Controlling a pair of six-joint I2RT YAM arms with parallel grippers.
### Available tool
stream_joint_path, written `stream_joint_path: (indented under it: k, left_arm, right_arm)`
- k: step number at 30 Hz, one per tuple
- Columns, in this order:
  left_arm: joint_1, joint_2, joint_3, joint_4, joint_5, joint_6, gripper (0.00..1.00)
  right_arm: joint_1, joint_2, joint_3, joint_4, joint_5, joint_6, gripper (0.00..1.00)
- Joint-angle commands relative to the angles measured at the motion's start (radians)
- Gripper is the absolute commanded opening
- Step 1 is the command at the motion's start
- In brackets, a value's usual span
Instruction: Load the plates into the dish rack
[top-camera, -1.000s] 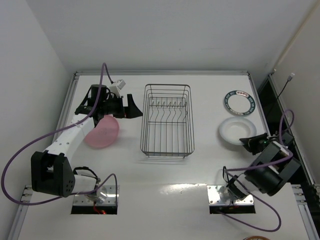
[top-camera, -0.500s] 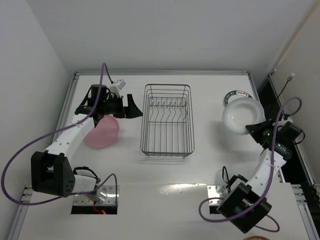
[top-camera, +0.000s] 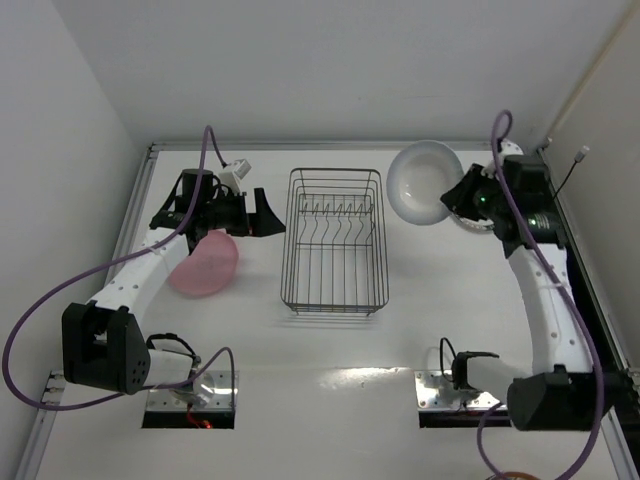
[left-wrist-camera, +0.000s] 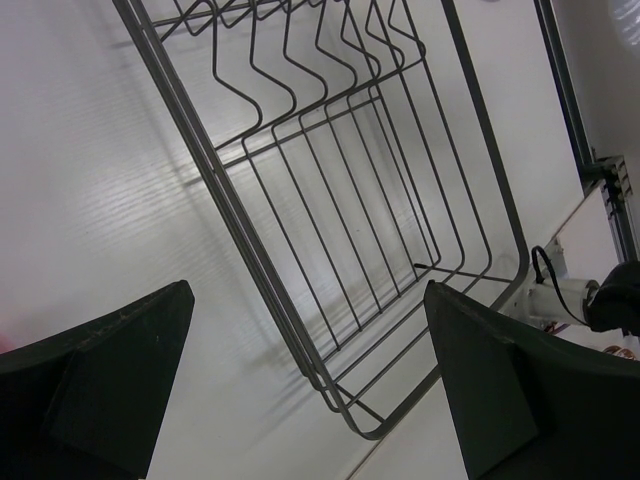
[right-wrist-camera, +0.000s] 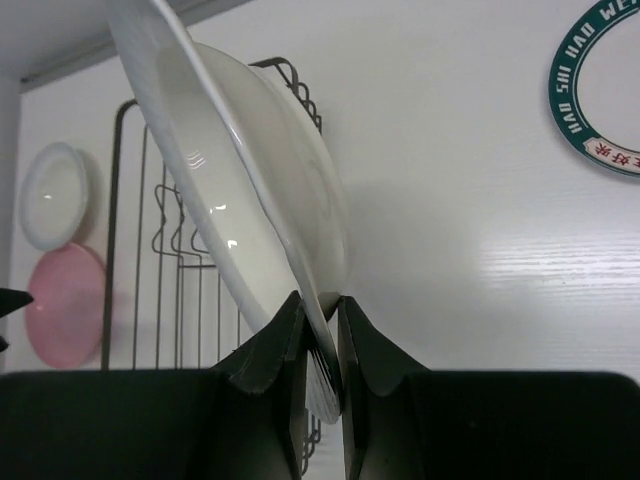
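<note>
The dish rack (top-camera: 291, 240) is a dark wire basket at mid-table with no plates in it; its wires also show in the left wrist view (left-wrist-camera: 300, 200) and the right wrist view (right-wrist-camera: 170, 230). My right gripper (top-camera: 458, 195) (right-wrist-camera: 322, 320) is shut on the rim of a plain white plate (top-camera: 420, 182) (right-wrist-camera: 250, 190), held tilted on edge in the air by the rack's far right corner. My left gripper (top-camera: 268, 215) (left-wrist-camera: 308, 300) is open and holds nothing, just left of the rack. A pink plate (top-camera: 205, 265) (right-wrist-camera: 65, 305) lies left of the rack.
A white plate with a dark patterned rim (right-wrist-camera: 600, 100) lies on the table at the far right, mostly hidden by my right arm in the top view. Another white plate (right-wrist-camera: 50, 195) lies beyond the pink one. Metal rails edge the table.
My right arm lifted the white plate off the table at the right and swung it up and back toward the rack's far right corner. The left arm has not moved.
</note>
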Motion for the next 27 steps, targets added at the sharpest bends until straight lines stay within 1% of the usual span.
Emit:
stream_joint_path:
  k: [1,2,4,5,9,10,12,16,21,27]
  left_arm:
    - [0.008,-0.015,0.014,0.019,0.009,0.004,1.0]
    - [0.008,-0.015,0.014,0.019,0.009,0.004,1.0]
    - [0.008,-0.015,0.014,0.019,0.009,0.004,1.0]
    - [0.008,-0.015,0.014,0.019,0.009,0.004,1.0]
    - [0.008,-0.006,0.014,0.019,0.009,0.004,1.0]
    - [0.008,-0.006,0.014,0.019,0.009,0.004,1.0]
    - [0.008,-0.006,0.014,0.019,0.018,0.004,1.0]
    - [0.008,0.003,0.014,0.019,0.018,0.004,1.0]
    - [0.008,0.003,0.014,0.019,0.027,-0.005,1.0]
    - [0.008,0.012,0.014,0.019,0.036,-0.006,1.0]
  right_arm:
    - [0.157,0.116,0.11,-0.024,0.268,-0.027,0.0]
    - [0.192,0.137,0.128,-0.041,0.327,-0.027,0.0]
    - [0.254,0.172,0.171,-0.08,0.446,0.026,0.0]
    - [0.302,0.187,0.182,-0.08,0.535,0.042,0.0]
    - [0.407,0.313,0.303,-0.153,0.672,0.096,0.0]
    - [0.429,0.368,0.326,-0.181,0.724,0.114,0.0]
    - [0.479,0.416,0.385,-0.221,0.792,0.135,0.0]
    - [0.525,0.526,0.478,-0.255,0.858,0.169,0.0]
    - [0.555,0.649,0.605,-0.357,0.923,0.211,0.0]
    - [0.576,0.701,0.626,-0.379,0.955,0.241,0.0]
